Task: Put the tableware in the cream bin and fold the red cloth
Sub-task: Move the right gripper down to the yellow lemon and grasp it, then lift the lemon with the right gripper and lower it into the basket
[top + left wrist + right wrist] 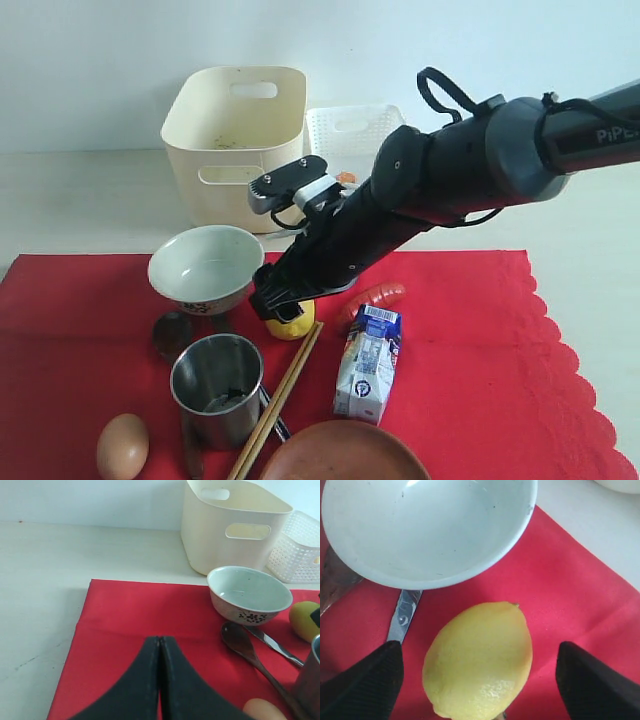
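Note:
The red cloth point(470, 340) lies flat under everything. On it are the white bowl point(205, 265), steel cup point(217, 385), dark wooden spoon point(172, 335), chopsticks point(285, 390) and brown plate point(345, 455). The metal knife point(272, 645) lies beside the bowl point(249, 594). The cream bin point(235, 140) stands behind the cloth. My right gripper point(480, 675) is open, low over a lemon point(480, 660) that sits between its fingers with gaps on both sides. My left gripper point(160, 640) is shut and empty above the cloth's point(130, 610) left part; the exterior view does not show it.
A white lattice basket point(350, 135) stands to the right of the bin. A milk carton point(368, 362), a sausage point(375, 297) and an egg point(122, 447) lie on the cloth. The right arm point(450, 170) reaches across the middle.

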Controlling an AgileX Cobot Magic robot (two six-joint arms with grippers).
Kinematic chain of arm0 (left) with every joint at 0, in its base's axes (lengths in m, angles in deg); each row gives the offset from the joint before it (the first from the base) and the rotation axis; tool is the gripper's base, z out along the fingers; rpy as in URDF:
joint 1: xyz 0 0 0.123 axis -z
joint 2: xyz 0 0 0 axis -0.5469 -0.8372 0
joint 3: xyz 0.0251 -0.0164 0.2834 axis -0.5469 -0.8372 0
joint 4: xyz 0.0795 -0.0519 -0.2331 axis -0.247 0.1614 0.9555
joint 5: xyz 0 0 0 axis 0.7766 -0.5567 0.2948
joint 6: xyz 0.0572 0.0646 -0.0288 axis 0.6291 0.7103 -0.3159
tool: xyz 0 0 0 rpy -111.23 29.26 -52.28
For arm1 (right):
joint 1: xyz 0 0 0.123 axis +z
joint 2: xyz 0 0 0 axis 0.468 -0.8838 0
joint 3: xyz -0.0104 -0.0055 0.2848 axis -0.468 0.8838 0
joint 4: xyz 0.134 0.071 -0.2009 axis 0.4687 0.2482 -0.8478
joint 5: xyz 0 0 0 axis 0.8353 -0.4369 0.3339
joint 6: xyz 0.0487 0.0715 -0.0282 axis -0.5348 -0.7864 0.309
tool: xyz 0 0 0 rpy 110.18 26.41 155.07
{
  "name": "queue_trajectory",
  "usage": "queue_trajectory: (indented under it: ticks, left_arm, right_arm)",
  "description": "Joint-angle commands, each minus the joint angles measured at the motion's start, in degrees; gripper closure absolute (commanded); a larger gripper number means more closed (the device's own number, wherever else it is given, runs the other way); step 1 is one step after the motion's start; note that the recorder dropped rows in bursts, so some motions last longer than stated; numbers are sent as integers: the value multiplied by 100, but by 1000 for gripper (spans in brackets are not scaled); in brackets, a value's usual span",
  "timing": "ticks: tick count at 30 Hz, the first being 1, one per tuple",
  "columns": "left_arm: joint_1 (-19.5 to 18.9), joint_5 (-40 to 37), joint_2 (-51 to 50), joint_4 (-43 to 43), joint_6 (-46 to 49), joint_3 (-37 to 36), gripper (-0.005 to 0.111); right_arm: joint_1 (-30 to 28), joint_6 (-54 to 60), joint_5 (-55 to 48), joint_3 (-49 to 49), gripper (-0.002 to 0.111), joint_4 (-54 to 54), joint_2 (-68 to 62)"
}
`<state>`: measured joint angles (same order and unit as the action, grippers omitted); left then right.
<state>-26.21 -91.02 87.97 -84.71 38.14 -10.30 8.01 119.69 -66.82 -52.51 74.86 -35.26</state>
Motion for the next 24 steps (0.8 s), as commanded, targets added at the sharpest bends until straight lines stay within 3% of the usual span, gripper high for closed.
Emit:
queue_trajectory:
  ticks: [1,18,20,24]
  left_arm:
    - [-20,62,29,13,-35,-12,107]
    - [-20,62,29,13,-35,-12,107]
    - [-20,62,29,13,-35,-12,107]
    - [-20,62,29,13,-35,-12,107]
  right_arm:
    - [12,-25,98,-32,30,-62,-66]
    - [12,-118,95,-32,32,-39,-383]
    - [12,-118,119,-32,37,-39,-396]
    - [12,-132,130,-32,61,-27,-396]
